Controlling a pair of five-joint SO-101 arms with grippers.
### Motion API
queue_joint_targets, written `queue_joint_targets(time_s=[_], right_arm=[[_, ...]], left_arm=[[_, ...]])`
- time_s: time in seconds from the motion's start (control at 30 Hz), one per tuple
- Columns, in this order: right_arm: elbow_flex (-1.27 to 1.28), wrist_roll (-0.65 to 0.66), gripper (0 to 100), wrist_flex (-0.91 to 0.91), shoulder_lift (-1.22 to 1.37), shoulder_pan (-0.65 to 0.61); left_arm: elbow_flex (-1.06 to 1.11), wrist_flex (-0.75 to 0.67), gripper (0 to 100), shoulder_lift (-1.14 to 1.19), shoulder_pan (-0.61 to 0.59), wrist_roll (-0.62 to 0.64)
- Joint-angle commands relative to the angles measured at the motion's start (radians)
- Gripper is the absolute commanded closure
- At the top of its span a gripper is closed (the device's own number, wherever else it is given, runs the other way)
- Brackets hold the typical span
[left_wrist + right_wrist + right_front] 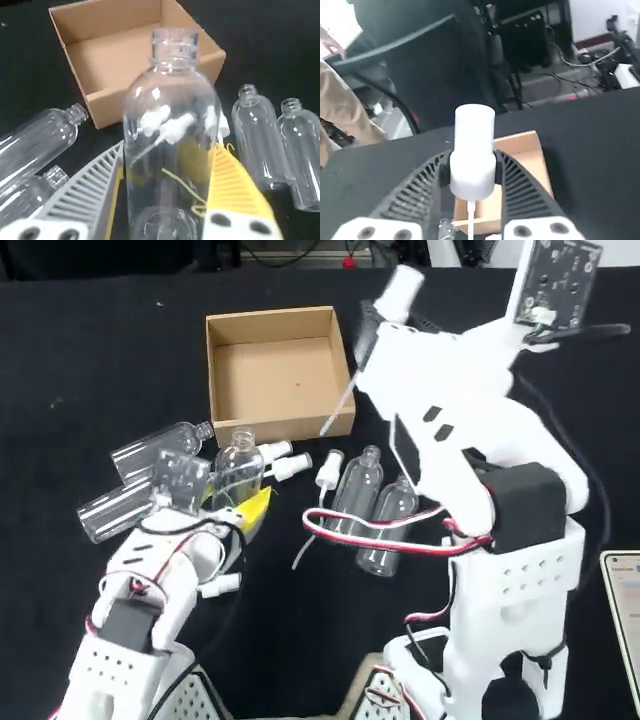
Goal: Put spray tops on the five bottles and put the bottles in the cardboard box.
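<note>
High view, and both arms are loaded. At nine o'clock the left claw (232, 502) is closed round a clear bottle (238, 465), its open neck aimed at twelve o'clock, just shy of the cardboard box (280, 430). Up at one o'clock the right claw (385, 312) pinches a spray top (402, 285) by its collar, with the dip tube (340, 402) slanting down toward seven o'clock past the box corner. Left wrist view backs that up: jaws snug on the bottle's belly, rim bare.

This looks like the mating step, and the tube is the tricky bit. The top wants to come over the neck with the tube lined up along the bottle's axis. Thread the tip in first, then seat the collar squarely before any twist. Come in crooked and that thin tube could catch the rim and buckle. The left grip must hold firm, because smooth plastic may spin.

Four spare bottles (360, 490) lie on the worktop (100, 340) with loose tops (290, 466) between them. None looks capped yet.
</note>
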Motion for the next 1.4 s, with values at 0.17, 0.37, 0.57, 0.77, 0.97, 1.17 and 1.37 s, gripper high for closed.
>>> queue_joint_targets(time_s=[0.17, 0.37, 0.57, 0.77, 0.97, 1.17, 1.37], right_arm=[[-0.042, 0.023, 95.3, -0.081, 0.061, -0.077], [-0.036, 0.071, 95.3, -0.098, 0.061, -0.107], [-0.036, 0.127, 95.4, -0.146, 0.061, -0.100], [-0.039, 0.132, 95.3, -0.150, 0.085, -0.132], [-0.064, 0.132, 95.5, -0.150, 0.151, -0.172], [-0.062, 0.132, 95.5, -0.141, 0.156, -0.183], [-0.031, 0.132, 95.5, -0.143, 0.148, -0.187]], left_arm=[[0.104, -0.028, 79, -0.245, 0.015, 0.100], [0.111, -0.098, 79, -0.235, 0.068, 0.103], [0.127, -0.170, 79, -0.233, 0.183, 0.094], [0.163, -0.170, 79, -0.235, 0.183, 0.094], [0.159, -0.172, 79, -0.235, 0.183, 0.094], [0.159, -0.206, 79, -0.235, 0.183, 0.094], [0.165, -0.221, 79, -0.235, 0.183, 0.094]])
